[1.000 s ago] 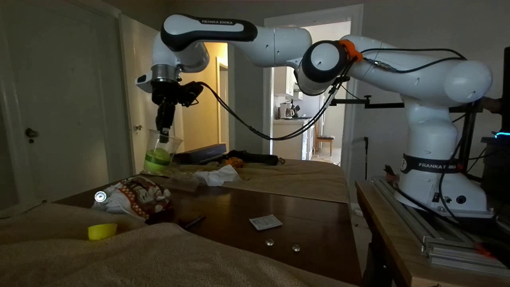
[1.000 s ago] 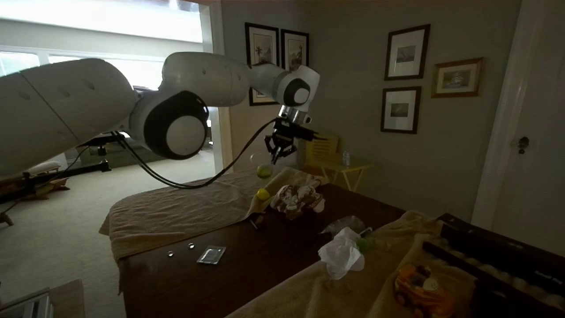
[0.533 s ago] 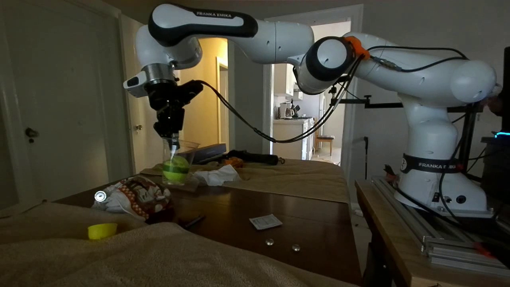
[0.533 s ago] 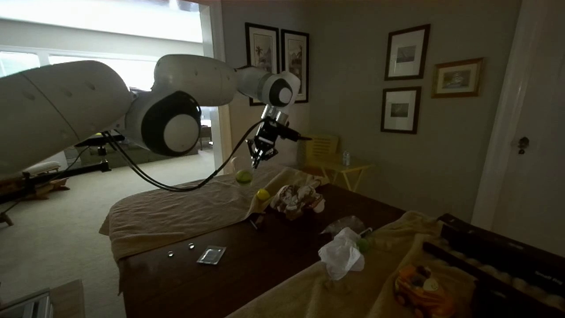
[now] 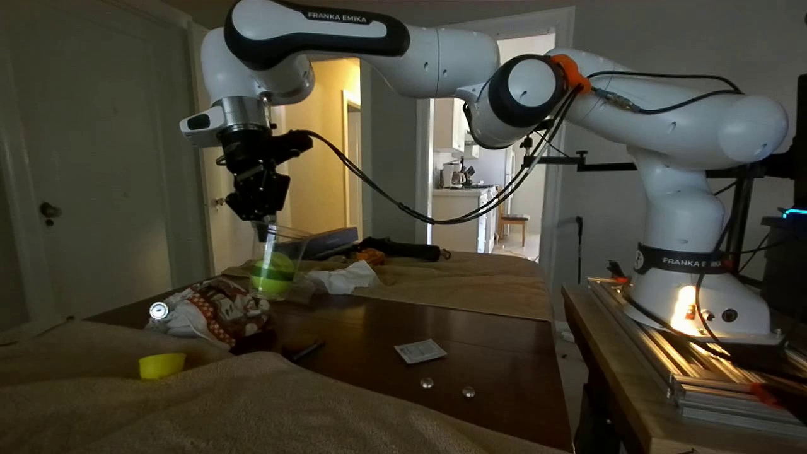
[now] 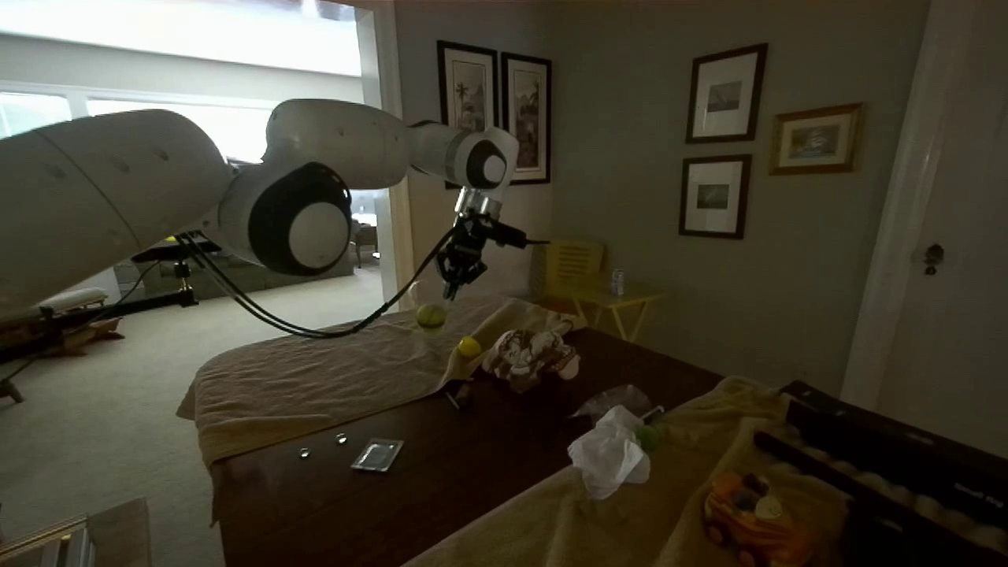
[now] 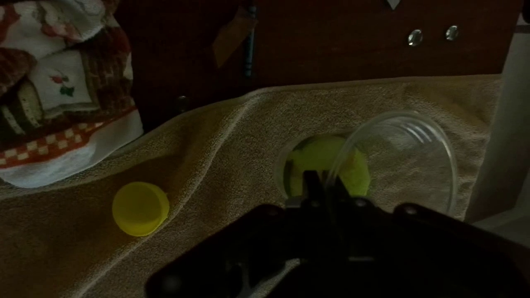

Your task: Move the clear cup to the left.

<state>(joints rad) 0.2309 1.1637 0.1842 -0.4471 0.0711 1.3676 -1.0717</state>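
The clear cup (image 5: 298, 248) is thin, see-through plastic with a yellow-green ball (image 5: 272, 272) inside. My gripper (image 5: 263, 228) is shut on the cup's wall near the rim, one finger inside and one outside. The cup hangs in the air, slightly tilted. In an exterior view, the ball (image 6: 431, 316) shows below the gripper (image 6: 449, 294) and the cup's walls are hard to see. In the wrist view the gripper (image 7: 325, 176) pinches the cup's wall; the cup's rim (image 7: 452, 165) is at right and the ball (image 7: 352, 169) behind the fingertips. The tan towel (image 7: 232, 165) lies below.
A bright yellow cup-like object (image 7: 140, 209) lies on the towel. A patterned cloth bundle (image 5: 220, 309), white tissue (image 5: 343, 277), a small packet (image 5: 420, 351) and glass beads (image 5: 427, 383) are on the table. An orange toy car (image 6: 752, 516) sits by a dark case (image 6: 906, 457).
My gripper has carried the cup leftward in an exterior view, away from above the cloth bundle. It moved most in the first half second, then slightly. It stays shut on the cup.
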